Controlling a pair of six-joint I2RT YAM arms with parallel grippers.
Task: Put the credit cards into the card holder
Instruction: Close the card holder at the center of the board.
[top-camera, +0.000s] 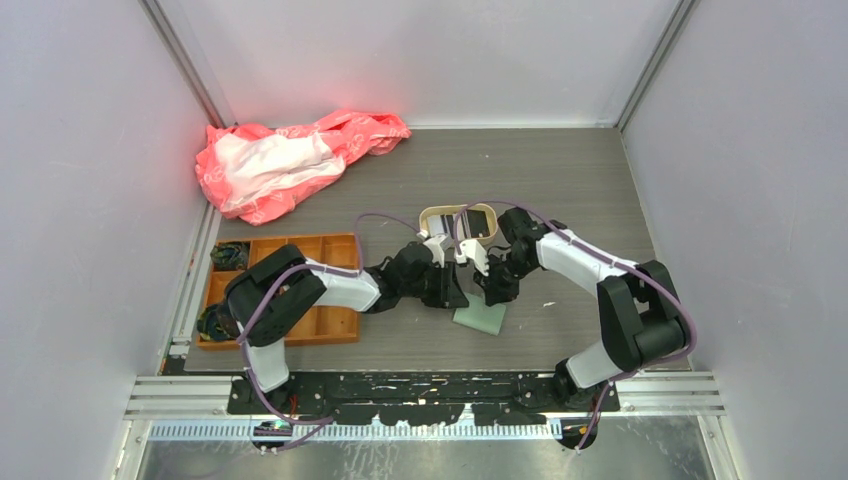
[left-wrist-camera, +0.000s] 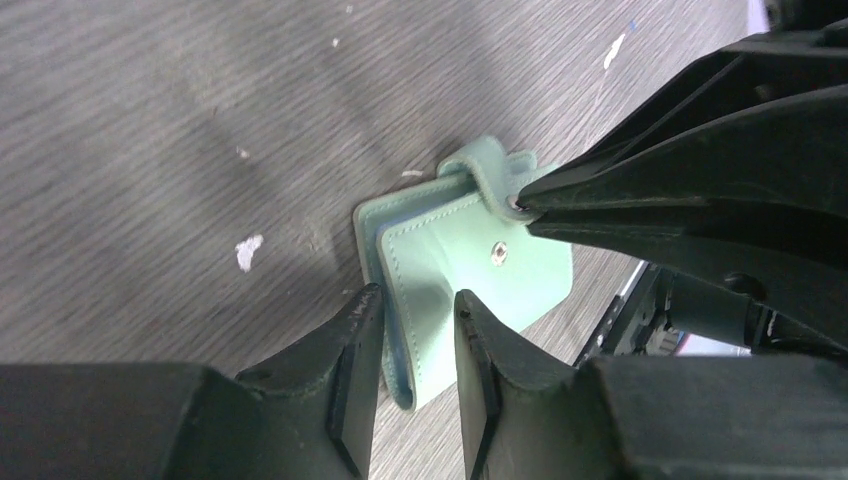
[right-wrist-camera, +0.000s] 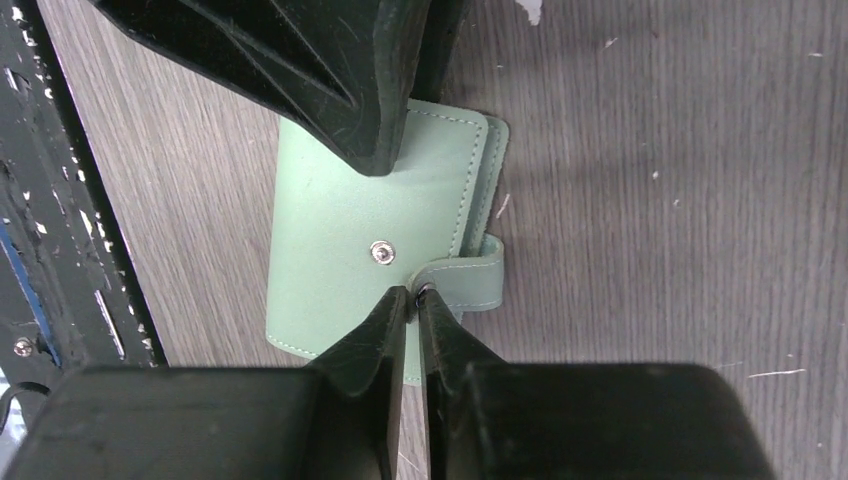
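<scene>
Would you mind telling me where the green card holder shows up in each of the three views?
Top view: card holder low centre, partly under the right gripper.
Left wrist: centre, its edge between the left gripper's fingers.
Right wrist: centre left, just above that camera's own fingers.
Shared landmark: the strap pinched at the right gripper's tips, seen in both wrist views; too small to tell from above.
</scene>
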